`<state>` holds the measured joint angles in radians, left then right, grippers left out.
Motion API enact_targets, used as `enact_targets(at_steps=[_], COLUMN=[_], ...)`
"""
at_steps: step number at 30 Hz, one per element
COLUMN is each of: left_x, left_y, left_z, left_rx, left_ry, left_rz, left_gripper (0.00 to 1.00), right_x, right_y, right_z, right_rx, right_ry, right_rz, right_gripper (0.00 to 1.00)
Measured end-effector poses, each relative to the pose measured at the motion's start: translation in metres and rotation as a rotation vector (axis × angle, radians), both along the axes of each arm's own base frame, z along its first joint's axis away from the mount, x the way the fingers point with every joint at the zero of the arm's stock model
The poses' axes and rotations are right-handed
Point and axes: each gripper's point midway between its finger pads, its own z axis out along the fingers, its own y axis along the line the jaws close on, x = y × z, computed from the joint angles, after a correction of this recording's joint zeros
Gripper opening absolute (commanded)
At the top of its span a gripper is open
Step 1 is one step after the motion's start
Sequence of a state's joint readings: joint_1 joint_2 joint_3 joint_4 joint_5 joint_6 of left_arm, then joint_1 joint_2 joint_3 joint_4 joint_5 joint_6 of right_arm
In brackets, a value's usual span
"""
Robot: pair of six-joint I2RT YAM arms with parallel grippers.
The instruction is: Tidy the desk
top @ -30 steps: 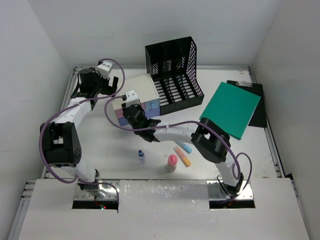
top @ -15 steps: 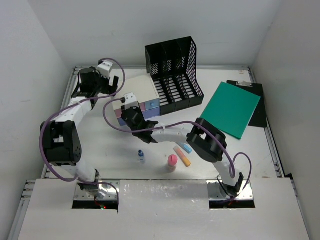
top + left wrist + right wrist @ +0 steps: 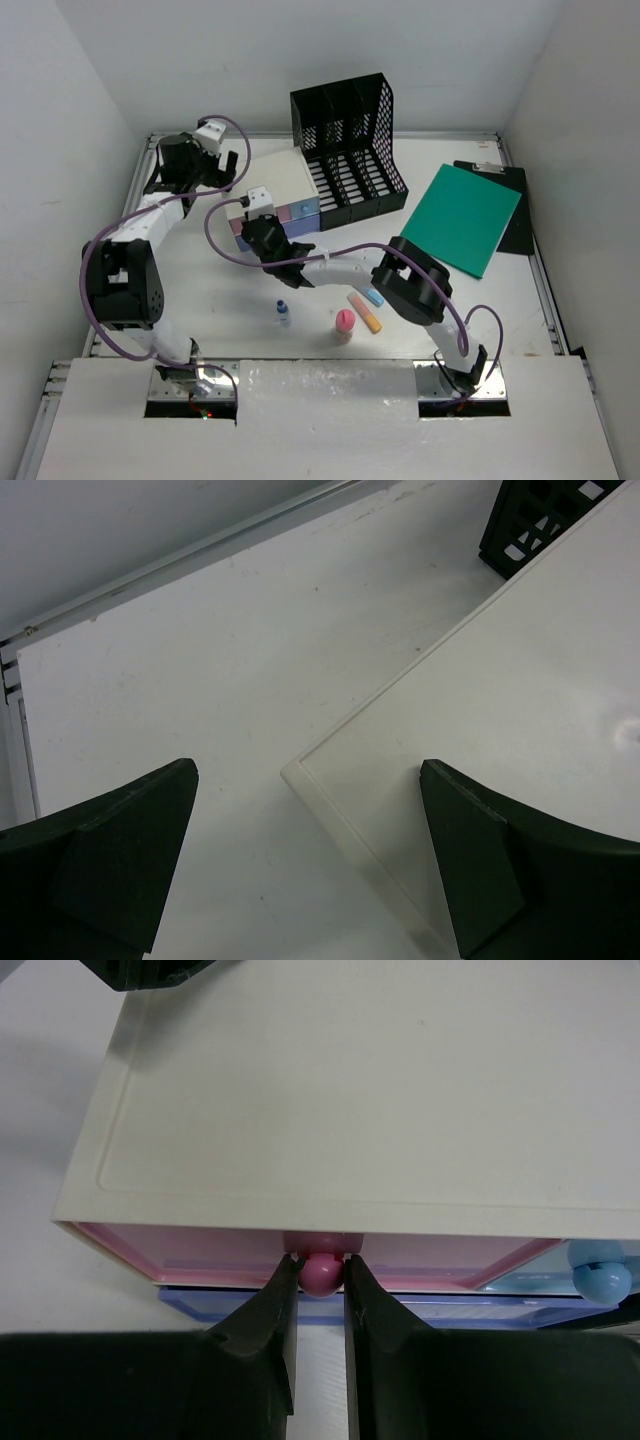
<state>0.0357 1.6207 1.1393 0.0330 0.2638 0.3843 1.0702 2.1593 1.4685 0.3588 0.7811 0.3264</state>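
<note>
Pinching the pink knob (image 3: pixel 321 1272), the right jaws sit above the desk (image 3: pixel 200 290).

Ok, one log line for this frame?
right claw: shut on pink knob | left claw: open above drawer box corner

A small white-topped drawer box (image 3: pixel 288 188) stands just beside a black mesh file rack (image 3: pixel 350 150). Its pink drawer (image 3: pixel 180 1245) carries a round pink knob (image 3: pixel 321 1272), and the pale blue drawer (image 3: pixel 520 1270) next to it has a blue knob (image 3: pixel 600 1280). To the right, a green folder (image 3: pixel 462 217) lies tilted across a black clipboard (image 3: pixel 517 232). Nearer the front, an orange marker (image 3: pixel 366 315) and a light blue marker (image 3: pixel 372 296) lie close together, with a pink-capped tube (image 3: pixel 344 325) just beside them and a small blue-capped bottle (image 3: pixel 283 313) farther left.
</note>
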Motion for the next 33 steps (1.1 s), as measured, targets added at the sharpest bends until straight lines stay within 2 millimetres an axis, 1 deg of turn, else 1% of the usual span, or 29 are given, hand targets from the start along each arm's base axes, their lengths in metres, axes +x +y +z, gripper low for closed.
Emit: enact_targets(at_steps=[3,7,10,15,19,22,24,26,27,28,31,33], left_x=[0.001,0.001,0.004,0.006,0.010,0.011,0.011,0.011,0.011,0.011,0.011,0.012], left_y=[0.000,0.000,0.000,0.000,0.002,0.002,0.002,0.002,0.003,0.002,0.003,0.003], left_z=[0.000,0.000,0.000,-0.001,0.000,0.000,0.000,0.000,0.000,0.000,0.000,0.000], left_rx=[-0.001,-0.001,-0.001,0.000,0.003,0.005,0.005,0.005,0.005,0.005,0.005,0.006], left_ry=[0.000,0.000,0.000,-0.001,-0.003,-0.003,-0.003,-0.003,-0.003,-0.002,-0.002,-0.003], left_rz=[-0.001,-0.001,-0.001,0.002,0.008,0.010,0.011,0.011,0.012,0.011,0.013,0.014], left_gripper=[0.92,0.92,0.93,0.93,0.93,0.93,0.93,0.93,0.93,0.93,0.93,0.93], right_x=[-0.001,-0.010,-0.024,-0.057,-0.077,-0.093,-0.101,-0.108,-0.110,-0.111,-0.114,-0.116], right_y=[0.000,0.000,-0.005,-0.017,-0.025,-0.033,-0.033,-0.032,-0.032,-0.033,-0.035,-0.035], right_z=[-0.001,-0.002,-0.001,0.000,0.003,0.007,0.012,0.016,0.016,0.015,0.012,0.011], right_rx=[0.005,0.010,-0.001,-0.021,-0.031,-0.036,-0.034,-0.035,-0.039,-0.047,-0.063,-0.066], right_ry=[-0.002,-0.013,-0.011,-0.006,-0.003,0.002,0.005,0.016,0.024,0.032,0.052,0.063], right_rz=[0.002,0.018,0.038,0.082,0.110,0.135,0.156,0.180,0.189,0.196,0.210,0.215], right_gripper=[0.00,0.00,0.00,0.00,0.00,0.00,0.00,0.01,0.05,0.05,0.00,0.00])
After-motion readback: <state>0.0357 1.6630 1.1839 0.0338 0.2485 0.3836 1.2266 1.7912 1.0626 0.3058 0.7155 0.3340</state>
